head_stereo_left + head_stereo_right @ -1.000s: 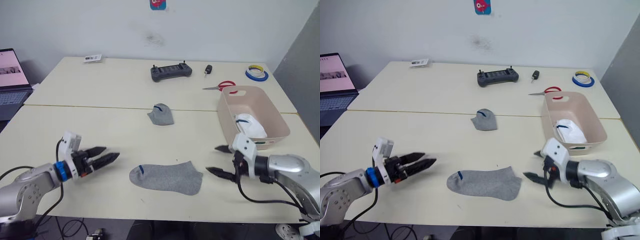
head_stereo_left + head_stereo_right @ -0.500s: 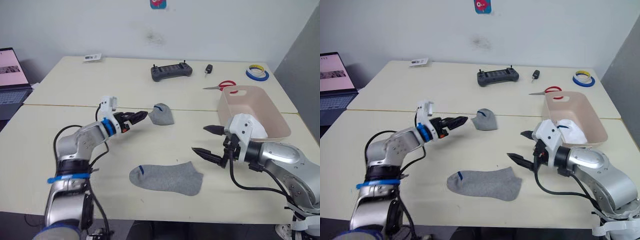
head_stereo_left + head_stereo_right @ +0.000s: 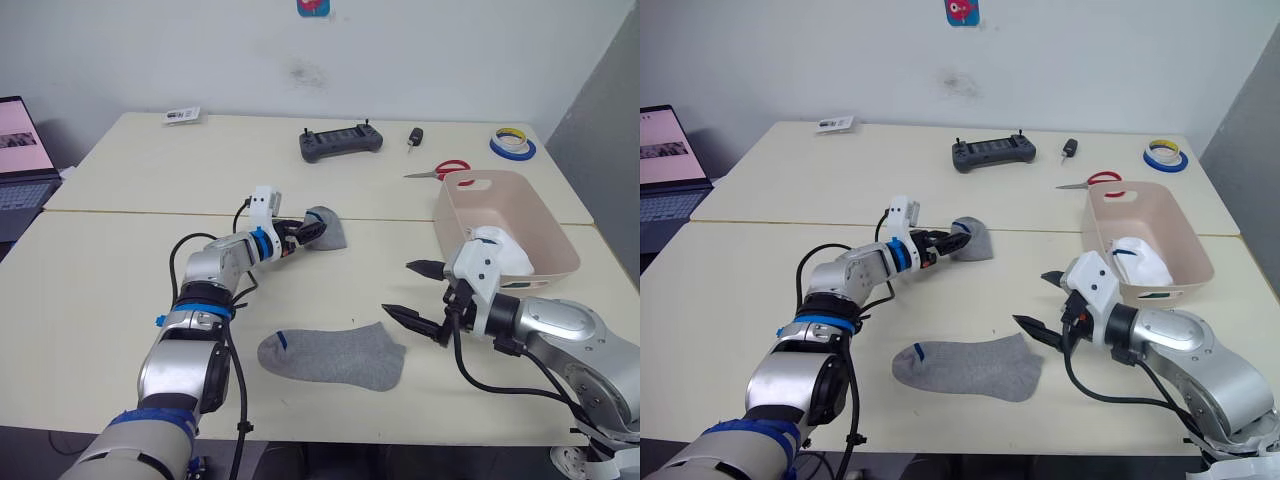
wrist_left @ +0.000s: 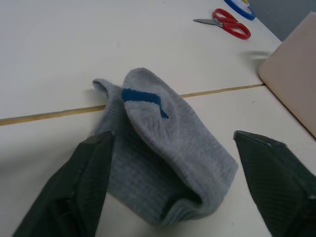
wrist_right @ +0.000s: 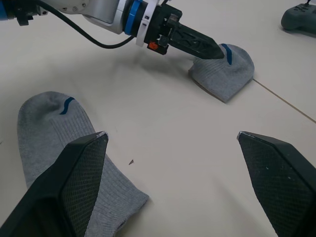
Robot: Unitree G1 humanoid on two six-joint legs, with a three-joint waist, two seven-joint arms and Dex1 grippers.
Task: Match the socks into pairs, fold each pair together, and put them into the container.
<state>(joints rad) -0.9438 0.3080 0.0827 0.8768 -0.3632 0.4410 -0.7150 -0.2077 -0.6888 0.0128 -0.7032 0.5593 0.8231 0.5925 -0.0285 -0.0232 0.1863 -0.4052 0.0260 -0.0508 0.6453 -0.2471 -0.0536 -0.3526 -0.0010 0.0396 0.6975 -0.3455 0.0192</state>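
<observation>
- Left gripper [image 3: 310,229] has shot forward from the near-left table edge out to the folded grey sock [image 3: 327,229] at about 12 o'clock of table centre; a second ago it hung low at 8 o'clock.
- Left wrist view: its two fingers stand wide apart, straddling that folded grey sock [image 4: 165,170], nothing clamped yet. One finger [image 4: 84,185] seems to touch the sock's edge, the other is off it.
- Right gripper [image 3: 425,293] has lifted and slid a bit inward, then eased back; it hovers at 4 o'clock, fingers spread wide, empty.
- Flat grey sock [image 3: 332,356] lies untouched at 6 o'clock, near the front edge, blue mark at its toe end. The right gripper is just beside its cuff end, not touching.
- Container [image 3: 548,236] sits at 3 o'clock; a white sock bundle [image 3: 497,253] is inside, a green trace near it is too small to tell.
- Meaning: the greys look like the last pair. Left arm is set to grab the far one, probably to bring it to its mate.
- Risk: the folded sock may slide on the table when the fingers close.
- Remote [image 3: 342,142], scissors [image 3: 440,171], tape roll [image 3: 513,145] at 12–2 o'clock, out of the way.
</observation>
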